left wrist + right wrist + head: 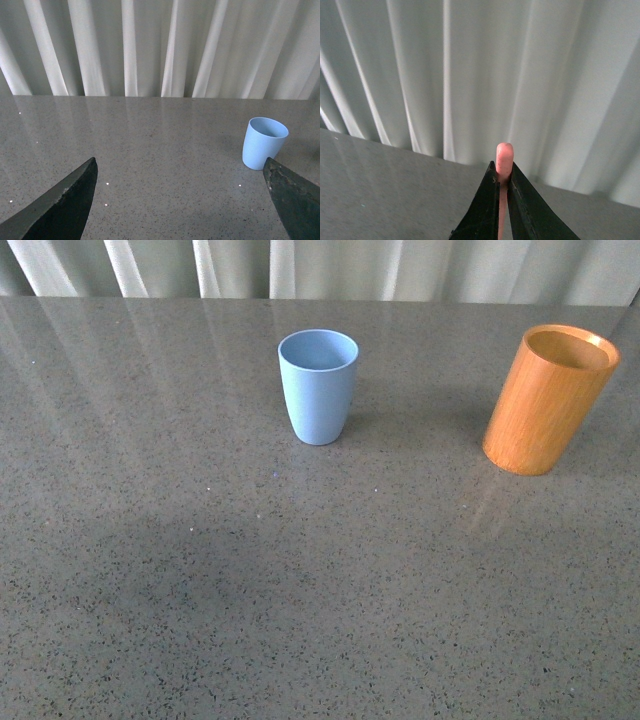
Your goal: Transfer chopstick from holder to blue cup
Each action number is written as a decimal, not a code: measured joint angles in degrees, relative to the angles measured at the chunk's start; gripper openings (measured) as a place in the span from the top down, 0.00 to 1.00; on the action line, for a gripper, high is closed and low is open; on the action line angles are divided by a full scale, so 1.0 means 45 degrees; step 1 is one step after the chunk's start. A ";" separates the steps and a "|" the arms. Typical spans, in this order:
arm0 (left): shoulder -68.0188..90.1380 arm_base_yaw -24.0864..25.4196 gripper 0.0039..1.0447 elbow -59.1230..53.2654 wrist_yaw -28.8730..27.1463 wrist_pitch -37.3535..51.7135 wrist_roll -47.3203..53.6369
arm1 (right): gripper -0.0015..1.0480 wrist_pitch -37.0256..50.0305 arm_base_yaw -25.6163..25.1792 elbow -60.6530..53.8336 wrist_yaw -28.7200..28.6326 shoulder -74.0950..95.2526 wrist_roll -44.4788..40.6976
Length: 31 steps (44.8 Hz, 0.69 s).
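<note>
My R tool (503, 175) is clamped on the chopstick (504, 156), pink tip poking out. L tool (180, 167) is wide apart. On the surface (300, 590), blue cup (318, 385) & holder (548, 400) stand well apart.

Three viewpoints, all facing the white pleated curtain (400, 270) beyond the grey speckled stone table (200, 590).
From the body: high, angled down and forward over the light blue tapered plastic cup (318, 385) and the orange-brown wooden cylinder holder (548, 400). From the left wrist: low above the table, framed by spread dark left fingers (60, 205), sharing that cup with the front view. From the right wrist: tight on dark right fingers (525, 210) pinching a pink-red stick (504, 160).
</note>
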 joint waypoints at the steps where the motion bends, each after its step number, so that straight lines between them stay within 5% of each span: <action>1: 0.0000 0.0000 0.06 0.0000 0.0000 0.0000 0.0000 | 0.99 0.0073 0.0233 -0.0019 -0.0044 -0.0141 0.0185; 10: 0.0000 0.0000 0.06 0.0000 0.0000 0.0000 0.0000 | 0.99 0.1423 0.2370 -0.0685 0.0486 -0.0005 0.0908; 31: 0.0000 0.0000 0.06 0.0000 0.0000 0.0000 0.0000 | 0.99 0.1855 0.4080 0.0758 0.1598 0.3643 0.0816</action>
